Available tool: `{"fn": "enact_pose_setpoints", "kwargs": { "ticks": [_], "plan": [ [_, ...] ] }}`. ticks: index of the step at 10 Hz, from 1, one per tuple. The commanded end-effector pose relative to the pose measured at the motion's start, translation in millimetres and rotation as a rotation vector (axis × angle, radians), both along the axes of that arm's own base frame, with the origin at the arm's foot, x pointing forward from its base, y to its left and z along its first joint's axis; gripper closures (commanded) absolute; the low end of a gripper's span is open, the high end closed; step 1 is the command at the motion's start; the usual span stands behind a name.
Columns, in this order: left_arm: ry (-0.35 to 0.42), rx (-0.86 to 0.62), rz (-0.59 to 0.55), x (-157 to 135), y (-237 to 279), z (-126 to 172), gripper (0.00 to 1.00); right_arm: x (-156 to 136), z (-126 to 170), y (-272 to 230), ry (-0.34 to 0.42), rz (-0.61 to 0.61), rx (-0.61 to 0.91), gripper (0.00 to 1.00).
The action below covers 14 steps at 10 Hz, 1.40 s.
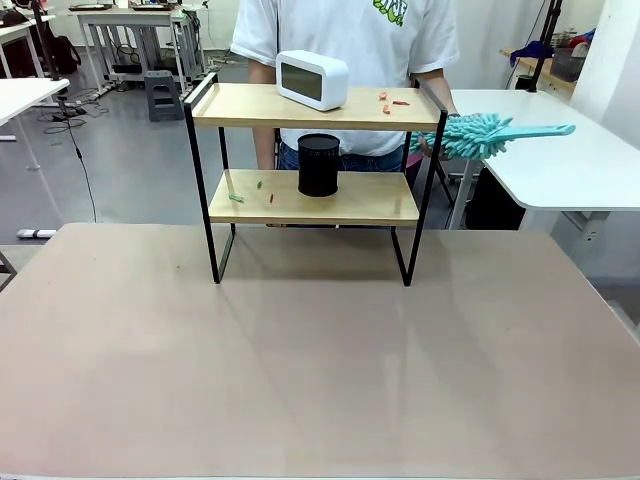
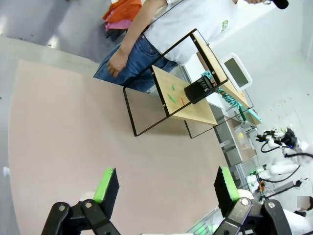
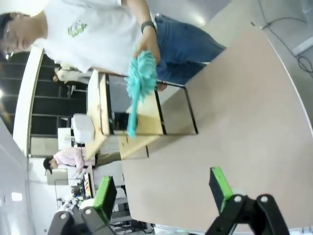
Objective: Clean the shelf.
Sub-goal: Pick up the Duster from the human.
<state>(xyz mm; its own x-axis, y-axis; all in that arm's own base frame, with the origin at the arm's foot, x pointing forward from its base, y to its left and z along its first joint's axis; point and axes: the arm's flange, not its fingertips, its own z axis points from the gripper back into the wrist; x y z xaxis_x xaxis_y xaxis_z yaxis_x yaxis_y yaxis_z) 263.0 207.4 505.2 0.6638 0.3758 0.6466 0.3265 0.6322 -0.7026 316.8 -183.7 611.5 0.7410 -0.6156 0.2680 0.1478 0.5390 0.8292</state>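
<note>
Grey floor [image 1: 120, 175], white side table [image 1: 575, 170], perhaps a step stool [image 1: 160, 95]

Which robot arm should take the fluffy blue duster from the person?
Right, probably. The person's hand holds the duster beyond the shelf's right end, on the robot's right side, and the right gripper's jaws stand open toward it.

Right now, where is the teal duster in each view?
Front view: teal duster at right, beside the shelf.
Left wrist view: duster upper right, beyond the shelf.
Right wrist view: duster upper centre, overlapping the shelf.
Shared landmark: the shelf.
</note>
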Motion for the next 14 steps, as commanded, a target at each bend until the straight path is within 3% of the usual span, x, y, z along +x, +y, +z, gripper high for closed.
{"fn": "enact_pose_setpoints", "kwargs": {
  "ticks": [1,4,7,9,13,14],
  "plan": [
    [-0.031,0.003,-0.007,2,0,1,0.00,64,4,27,0.119,0.005,-0.026,0.00],
    [-0.031,0.003,-0.007,2,0,1,0.00,161,-10,84,0.259,0.025,0.000,0.00],
    [-0.031,0.003,-0.007,2,0,1,0.00,222,-47,124,0.399,0.160,0.097,0.00],
    [-0.031,0.003,-0.007,2,0,1,0.00,230,-63,126,0.419,0.251,0.144,0.00],
    [-0.031,0.003,-0.007,2,0,1,0.00,228,-69,122,0.391,0.282,0.180,0.00],
    [-0.031,0.003,-0.007,2,0,1,0.00,227,-71,121,0.381,0.285,0.171,0.45]
  ]
}}
